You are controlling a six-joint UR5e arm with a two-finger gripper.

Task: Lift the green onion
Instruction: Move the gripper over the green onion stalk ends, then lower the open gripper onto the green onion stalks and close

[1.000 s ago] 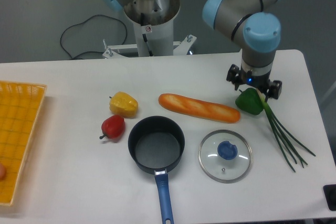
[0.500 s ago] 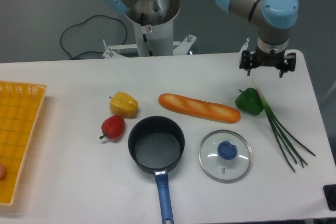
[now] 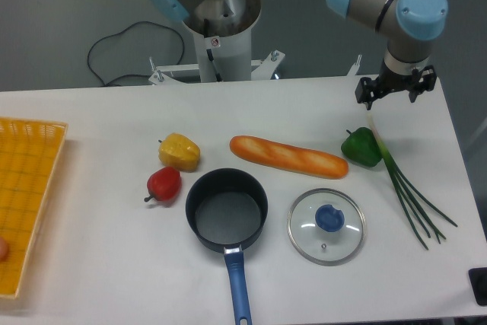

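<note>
The tool (image 3: 395, 89) has moved away from the green onion (image 3: 403, 185) toward 12 o'clock, jaws spread and empty. The onion lies flat on the tabletop (image 3: 114, 264), pale stem touching the green pepper (image 3: 361, 148). It looks like no grasp has been made yet.

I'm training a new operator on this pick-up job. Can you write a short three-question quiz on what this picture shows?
1. True or false: the gripper is holding the green onion.
2. Which thing touches the green onion's pale end? A) bread B) green pepper C) glass lid
3. Fill in: the pot between the red pepper and the glass lid holds ____.

Key
1. False. The onion lies on the table; the gripper has moved away from it toward 12 o'clock, nothing between the jaws.
2. B. The green pepper sits against it; the bread lies apart.
3. Nothing.
</note>
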